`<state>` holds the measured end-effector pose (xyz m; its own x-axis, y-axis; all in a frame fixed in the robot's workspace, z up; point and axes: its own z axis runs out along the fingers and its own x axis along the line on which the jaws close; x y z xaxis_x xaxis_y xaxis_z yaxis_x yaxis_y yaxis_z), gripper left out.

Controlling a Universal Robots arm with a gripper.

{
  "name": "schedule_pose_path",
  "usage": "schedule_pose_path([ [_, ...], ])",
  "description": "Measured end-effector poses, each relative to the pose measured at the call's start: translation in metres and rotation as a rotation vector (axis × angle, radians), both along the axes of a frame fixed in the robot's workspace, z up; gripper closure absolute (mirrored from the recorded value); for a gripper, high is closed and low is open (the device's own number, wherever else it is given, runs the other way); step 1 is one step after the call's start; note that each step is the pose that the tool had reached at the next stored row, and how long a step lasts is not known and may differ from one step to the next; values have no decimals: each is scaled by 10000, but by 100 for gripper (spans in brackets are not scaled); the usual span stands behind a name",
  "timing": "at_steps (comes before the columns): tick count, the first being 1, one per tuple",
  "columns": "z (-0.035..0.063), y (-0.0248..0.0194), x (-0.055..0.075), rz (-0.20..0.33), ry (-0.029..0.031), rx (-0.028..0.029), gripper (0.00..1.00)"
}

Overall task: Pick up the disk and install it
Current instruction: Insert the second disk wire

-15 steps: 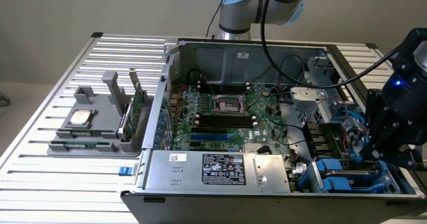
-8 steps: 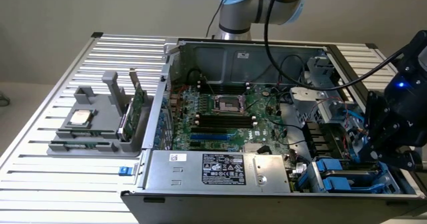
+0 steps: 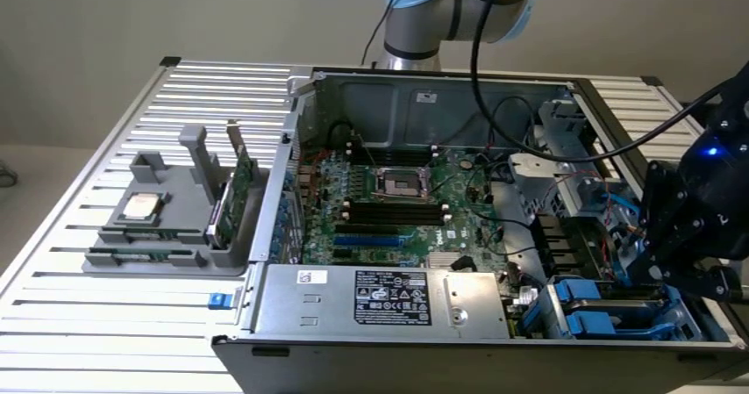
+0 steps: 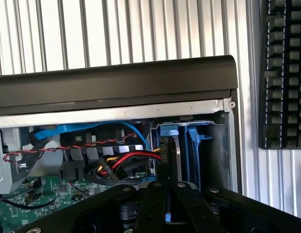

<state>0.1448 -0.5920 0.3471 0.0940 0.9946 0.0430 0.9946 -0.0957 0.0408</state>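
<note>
Blue plastic frames the disk (image 4: 178, 145), which stands on edge in the drive bay at the corner of the open computer case (image 3: 410, 104), the corner nearest the camera on the exterior view's right. In the wrist view its thin silver edge runs upright between the blue carrier rails, just inside the case's metal wall. The tool (image 4: 166, 208) sits directly over that bay with its black fingers (image 4: 153, 204) drawn narrow, nearly together; whether they pinch the disk's carrier or merely rest beside it cannot be told. In the exterior view the tool's dark body (image 3: 690, 227) hangs at the case's right side, above the blue carriers (image 3: 609, 311).

The case lies on its side on a slatted white metal surface (image 3: 140, 324). Inside it are a green motherboard (image 3: 398, 210), a silver power supply with a white label (image 3: 392, 297) along the near edge, and red, yellow and black cables (image 4: 124, 162) next to the bay. Toward the surface's left edge in the exterior view, a grey holder (image 3: 175, 227) carries a small silver chip (image 3: 142, 206) and an upright green circuit card (image 3: 240, 192). A dark keyboard (image 4: 284, 73) lies on the surface just beyond the case's outer wall.
</note>
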Motion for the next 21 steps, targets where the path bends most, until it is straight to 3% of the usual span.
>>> schedule_pose_path([
  [7, -19, -2, 47, -3, 327, 207, 89],
  [12, -34, -27, 89, 0, 384, 417, 89],
  [16, -44, -79, 96, 1, 449, 514, 89],
  [21, -45, -112, 97, -1, 556, 604, 89],
])
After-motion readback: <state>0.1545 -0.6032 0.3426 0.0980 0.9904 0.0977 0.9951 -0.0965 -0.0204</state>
